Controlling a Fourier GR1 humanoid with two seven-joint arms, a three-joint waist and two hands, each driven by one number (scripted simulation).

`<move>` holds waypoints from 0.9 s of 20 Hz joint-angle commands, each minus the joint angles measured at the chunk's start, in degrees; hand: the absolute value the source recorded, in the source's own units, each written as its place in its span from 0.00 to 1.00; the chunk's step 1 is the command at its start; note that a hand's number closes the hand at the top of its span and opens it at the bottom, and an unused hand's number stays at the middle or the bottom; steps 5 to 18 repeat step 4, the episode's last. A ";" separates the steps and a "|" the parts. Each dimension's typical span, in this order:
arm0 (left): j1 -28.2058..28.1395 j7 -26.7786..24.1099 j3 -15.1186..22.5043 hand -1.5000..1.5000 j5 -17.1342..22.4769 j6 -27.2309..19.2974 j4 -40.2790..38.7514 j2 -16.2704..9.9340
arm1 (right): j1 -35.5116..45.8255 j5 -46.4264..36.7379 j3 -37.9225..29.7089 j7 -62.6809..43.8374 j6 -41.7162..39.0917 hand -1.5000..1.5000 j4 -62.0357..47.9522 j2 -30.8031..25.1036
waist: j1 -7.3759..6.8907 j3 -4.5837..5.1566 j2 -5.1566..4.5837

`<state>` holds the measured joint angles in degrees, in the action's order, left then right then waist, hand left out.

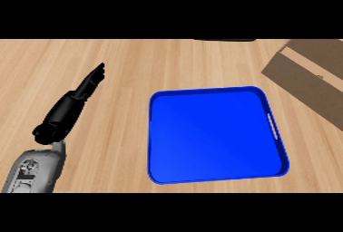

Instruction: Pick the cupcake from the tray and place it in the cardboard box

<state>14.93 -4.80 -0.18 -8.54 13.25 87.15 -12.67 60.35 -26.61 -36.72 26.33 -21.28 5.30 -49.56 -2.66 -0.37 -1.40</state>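
On the wooden counter, left side of the head view, the robot's left hand sits at the end of its grey forearm, which comes in from the lower left corner. Fingers are straight, held together, pointing up and slightly right. Nothing in the hand, fingertips clear of everything else.

Blue tray lies flat at centre, just right of that hand but not touching it. Rounded corners, raised rim, a slot handle on its right edge. Tray floor shows only plain blue.

Cupcake: can't see it anywhere in this view, so can't say where it is.

Cardboard box is at upper right, turned at an angle, cut off by the right edge. Its near corner is close to the tray's top right corner, with a strip of counter between them.

Right hand isn't in the picture.
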 commanded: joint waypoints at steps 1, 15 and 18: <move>0.45 0.74 -0.25 0.50 0.09 -0.32 0.38 0.27 | -1.52 6.27 -6.32 -3.19 -2.24 0.00 -2.22 -4.23 | 0.08 0.01 -0.10; -0.04 0.85 0.63 0.50 0.22 0.91 1.44 -0.04 | -5.31 8.57 -8.69 -0.63 1.11 0.00 -1.34 -4.13 | -1.09 -0.19 -0.69; -0.04 0.85 0.63 0.50 0.22 0.91 1.44 -0.04 | -5.31 8.57 -8.69 -0.63 1.11 0.00 -1.34 -4.13 | -1.09 -0.19 -0.69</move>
